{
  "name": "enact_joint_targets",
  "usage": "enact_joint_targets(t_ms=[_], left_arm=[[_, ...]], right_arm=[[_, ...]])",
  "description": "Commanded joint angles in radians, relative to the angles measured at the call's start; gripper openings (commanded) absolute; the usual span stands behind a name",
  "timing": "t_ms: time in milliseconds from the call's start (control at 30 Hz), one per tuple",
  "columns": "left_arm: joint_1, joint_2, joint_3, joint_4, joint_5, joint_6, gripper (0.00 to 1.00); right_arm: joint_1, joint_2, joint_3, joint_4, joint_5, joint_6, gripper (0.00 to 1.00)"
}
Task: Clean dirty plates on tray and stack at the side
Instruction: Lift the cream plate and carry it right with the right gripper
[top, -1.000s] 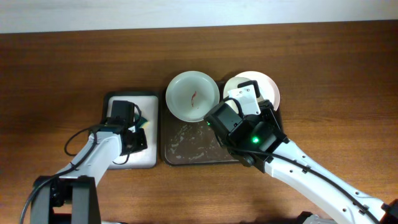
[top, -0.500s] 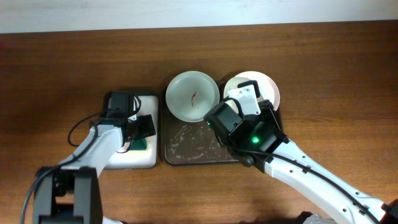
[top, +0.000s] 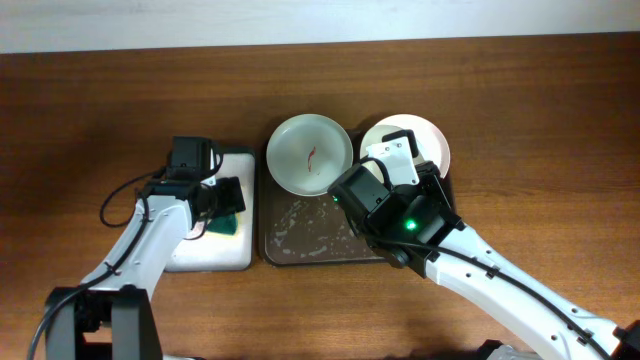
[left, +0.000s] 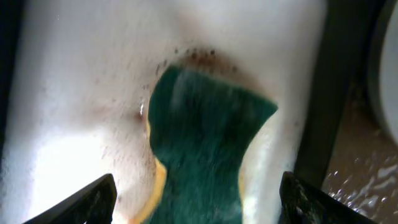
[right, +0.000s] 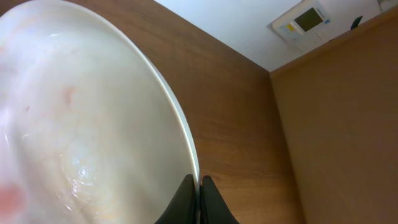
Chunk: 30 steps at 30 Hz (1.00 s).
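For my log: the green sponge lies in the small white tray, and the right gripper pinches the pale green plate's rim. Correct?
No: the right gripper pinches the white plate by its rim; the pale green plate lies free on the dark tray, as the overhead view shows. The green sponge is in the small white tray.

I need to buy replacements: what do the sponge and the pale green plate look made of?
The sponge: seemingly yellow foam, showing at its edge, under a coarse matte dark green scouring face. The pale green plate: smooth, evenly coloured, with a faint sheen; glazed ceramic or melamine, the look leaves it open.
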Motion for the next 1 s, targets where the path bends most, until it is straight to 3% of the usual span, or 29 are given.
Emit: enact_joint_targets(t_ms=[0,133,233,333,467,500,600,633,667,733,867,933,967], left_arm=[[0.002,-0.005,-0.039,-0.013,0.0,0.009,0.82],[0.002,-0.005,-0.121,0.061,0.025,0.009,0.82],[0.002,-0.005,-0.171,0.098,0.034,0.009,0.76],[0.002,-0.005,-0.173,0.099,0.034,0.009,0.59],[0.002,-0.005,-0.173,0.098,0.034,0.009,0.08],[0.002,-0.006,-0.173,0.094,0.034,0.009,0.0],[0.002,-0.014,-0.172,0.065,0.034,0.009,0.0],[0.002,-0.033,-0.166,0.051,0.034,0.009,0.05],[0.002,-0.064,-0.149,0.036,0.034,0.009,0.56],[0.002,-0.135,-0.114,0.014,0.034,0.009,1.0],[0.002,-0.171,-0.111,0.021,0.034,0.008,0.99],[0.002,-0.165,-0.111,0.019,0.034,0.009,0.99],[0.002,-0.164,-0.111,0.019,0.034,0.009,0.99]], right_arm=[[0.004,-0.018,0.02,-0.001,0.006,0.008,0.04],[0.004,-0.018,0.02,-0.001,0.006,0.008,0.04],[0.004,-0.018,0.02,-0.001,0.006,0.008,0.04],[0.004,-0.018,0.02,-0.002,0.005,0.008,0.04],[0.004,-0.018,0.02,-0.009,0.002,0.008,0.04],[0.004,-0.018,0.02,-0.009,0.002,0.008,0.04],[0.004,-0.018,0.02,-0.008,0.002,0.009,0.04],[0.004,-0.018,0.02,-0.008,0.002,0.009,0.04],[0.004,-0.018,0.02,-0.007,0.003,0.008,0.04],[0.004,-0.019,0.02,-0.003,0.076,0.008,0.04],[0.003,-0.019,0.02,0.014,0.096,-0.034,0.04],[-0.013,-0.021,0.022,0.045,0.036,0.041,0.04],[-0.009,-0.021,0.021,0.043,0.03,-0.034,0.04]])
